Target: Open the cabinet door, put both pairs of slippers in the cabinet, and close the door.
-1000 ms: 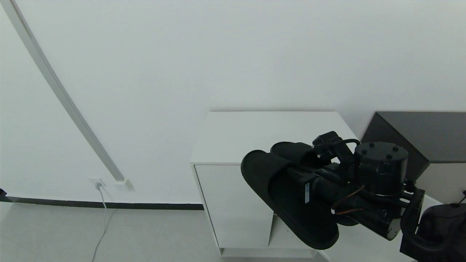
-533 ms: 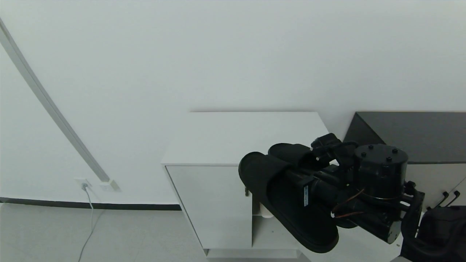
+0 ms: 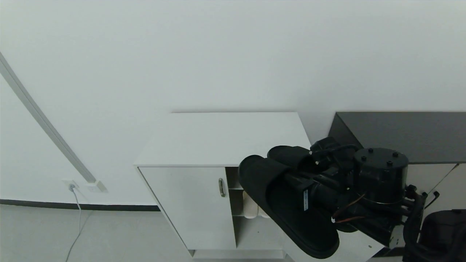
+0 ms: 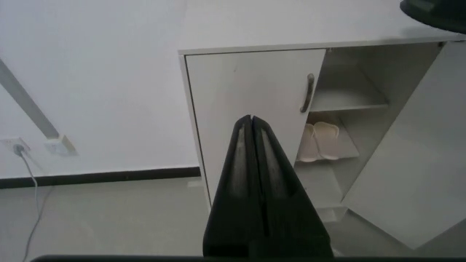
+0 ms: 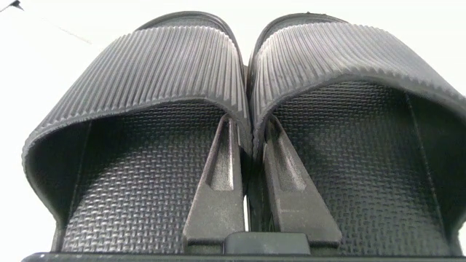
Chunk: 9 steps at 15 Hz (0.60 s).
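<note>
Before the cabinet (image 3: 218, 138), right fingers (image 5: 215, 182) pinch black slippers (image 5: 175, 80); left fingers (image 4: 239, 171) seem pressed together.

The right arm (image 3: 367, 218) is black, with a round drum (image 3: 380, 174) that has small screws (image 3: 370, 150) on its top. Thin orange wires (image 3: 347, 218) run below the drum, and a white label (image 3: 305, 200) sits left of it. The left gripper (image 4: 251, 120) has black, tapering fingers (image 4: 239, 175).
</note>
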{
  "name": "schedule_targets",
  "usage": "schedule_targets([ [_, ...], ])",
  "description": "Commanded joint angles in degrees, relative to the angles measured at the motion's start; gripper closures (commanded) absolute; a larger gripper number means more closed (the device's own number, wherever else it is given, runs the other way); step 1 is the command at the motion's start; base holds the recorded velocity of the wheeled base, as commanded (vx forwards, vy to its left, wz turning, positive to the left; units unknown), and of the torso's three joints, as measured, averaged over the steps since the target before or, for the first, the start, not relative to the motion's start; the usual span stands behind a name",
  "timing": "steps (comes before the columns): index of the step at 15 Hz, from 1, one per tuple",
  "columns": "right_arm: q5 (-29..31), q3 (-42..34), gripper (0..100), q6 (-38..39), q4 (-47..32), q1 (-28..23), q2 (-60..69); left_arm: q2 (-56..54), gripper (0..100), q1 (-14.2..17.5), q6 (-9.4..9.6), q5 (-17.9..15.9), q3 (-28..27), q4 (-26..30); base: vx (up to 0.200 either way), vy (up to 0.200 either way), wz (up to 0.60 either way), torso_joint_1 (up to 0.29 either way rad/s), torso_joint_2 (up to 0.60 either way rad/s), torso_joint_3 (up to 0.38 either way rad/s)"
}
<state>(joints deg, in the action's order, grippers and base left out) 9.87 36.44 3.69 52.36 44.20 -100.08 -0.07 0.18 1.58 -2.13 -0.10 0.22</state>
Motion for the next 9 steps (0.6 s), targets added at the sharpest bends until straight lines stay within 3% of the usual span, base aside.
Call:
schedule_targets([
  [1,-0.03,-0.23,100,0.09,0.2,0.62,-0.2,0.07,100,-0.01,0.0,0.02,0.01,0.04,0.0,0.0,0.0,0.0,0.0,0.0],
  [9,-0.38,-2.34,100,0.0,2.49,2.47,-0.46,0.07,100,-0.01,-0.09,0.02,0.01,0.04,0.0,0.0,0.0,0.0,0.0,0.0],
])
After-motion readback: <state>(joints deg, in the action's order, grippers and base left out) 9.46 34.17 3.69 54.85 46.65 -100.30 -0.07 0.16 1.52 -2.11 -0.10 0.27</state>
